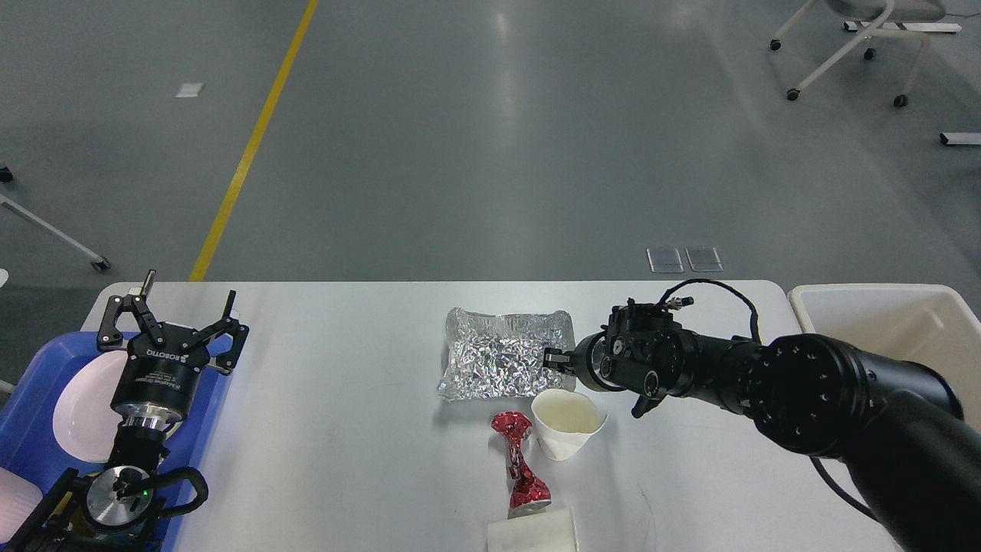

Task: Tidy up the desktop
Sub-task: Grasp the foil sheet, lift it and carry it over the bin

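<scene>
- Nearest me, a white paper cup lying on its side [533,532] sits at the near edge of the wide white rectangular desktop [345,414].
- Just beyond it lie a crushed red metallic wrapper [520,460] and an upright white paper cup [567,423].
- My right gripper [553,359] is pinching the right edge of the crumpled silver foil sheet [502,364], low over the desktop's middle.
- My left gripper [172,314] hangs spread above the blue plastic tray [34,452] at the desktop's left end.
- A cream rectangular bin [881,326] stands at the far right.
</scene>
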